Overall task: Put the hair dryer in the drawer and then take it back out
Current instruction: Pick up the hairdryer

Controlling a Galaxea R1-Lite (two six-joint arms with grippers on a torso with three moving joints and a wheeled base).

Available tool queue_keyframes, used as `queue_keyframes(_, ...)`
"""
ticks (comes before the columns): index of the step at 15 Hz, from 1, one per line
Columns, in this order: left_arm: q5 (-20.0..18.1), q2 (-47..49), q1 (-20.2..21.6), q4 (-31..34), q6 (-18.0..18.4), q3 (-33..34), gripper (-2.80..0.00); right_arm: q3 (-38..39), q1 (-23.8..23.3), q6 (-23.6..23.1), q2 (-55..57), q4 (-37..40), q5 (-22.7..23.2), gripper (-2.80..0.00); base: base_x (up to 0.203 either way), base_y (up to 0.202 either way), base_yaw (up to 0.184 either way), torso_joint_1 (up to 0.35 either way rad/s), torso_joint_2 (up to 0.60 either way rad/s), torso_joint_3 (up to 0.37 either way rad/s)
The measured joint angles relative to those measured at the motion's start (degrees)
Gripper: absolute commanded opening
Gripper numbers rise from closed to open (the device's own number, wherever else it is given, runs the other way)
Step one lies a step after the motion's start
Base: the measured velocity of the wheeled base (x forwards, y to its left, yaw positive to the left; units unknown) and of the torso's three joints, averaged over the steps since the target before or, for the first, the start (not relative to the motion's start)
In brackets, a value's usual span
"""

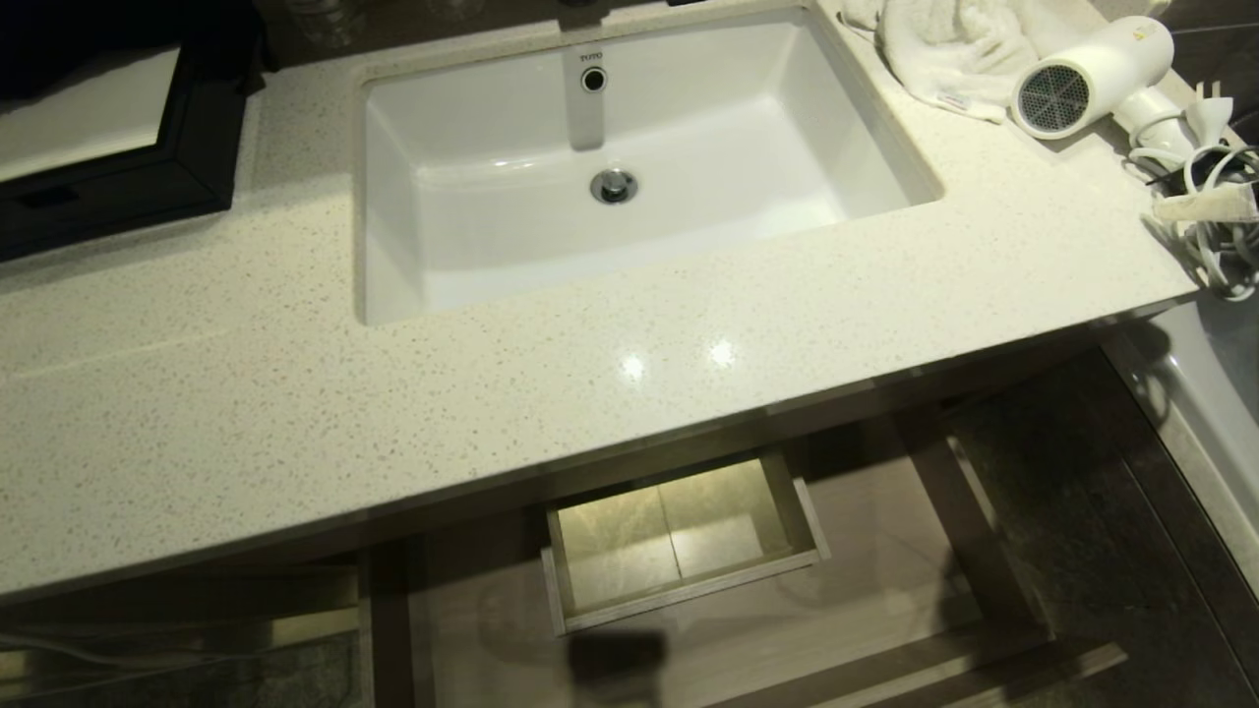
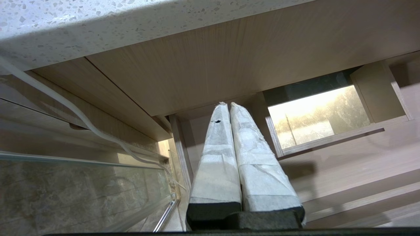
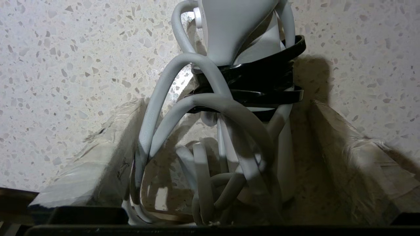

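Speckled pale stone fills the background of the right wrist view, and low over it the right tool (image 3: 226, 147) stands with its two wrapped fingers (image 3: 95, 164) spread wide, one on each side of the bundled white cord (image 3: 203, 108) and its black tie (image 3: 262, 82); nothing is gripped yet. That straddling pose reads as a lineup for closing on the bundle or on the handle just beyond it, probably because the cinched cord and slim handle offer a narrower hold than the round body. From there outward, the hair dryer (image 1: 1092, 74) lies on its side at the far right end of the table (image 1: 492, 393), its grey grille turned toward the sink (image 1: 629, 167), its barrel just beside a crumpled white towel (image 1: 944, 49), the cord trailing toward the table's right edge. In the head view the right tool itself can just be seen at the far right edge. Below the table's front edge the drawer (image 1: 689, 629) stands pulled out with nothing in it, ready to receive the dryer, so the task looks to be at its first pickup. The left tool (image 2: 229, 108) hangs parked under the table near the drawer, its fingers pressed together on nothing.
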Motion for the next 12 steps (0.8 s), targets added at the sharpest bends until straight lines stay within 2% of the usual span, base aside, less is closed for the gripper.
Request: queue_keyframes(12, 0.0, 0.0, 0.0, 0.0, 0.0, 0.0, -2.80, 0.1, 0.4, 0.1, 0.2, -1.5, -0.8, 0.00, 0.000, 0.000, 0.000, 0.000, 0.00, 0.000)
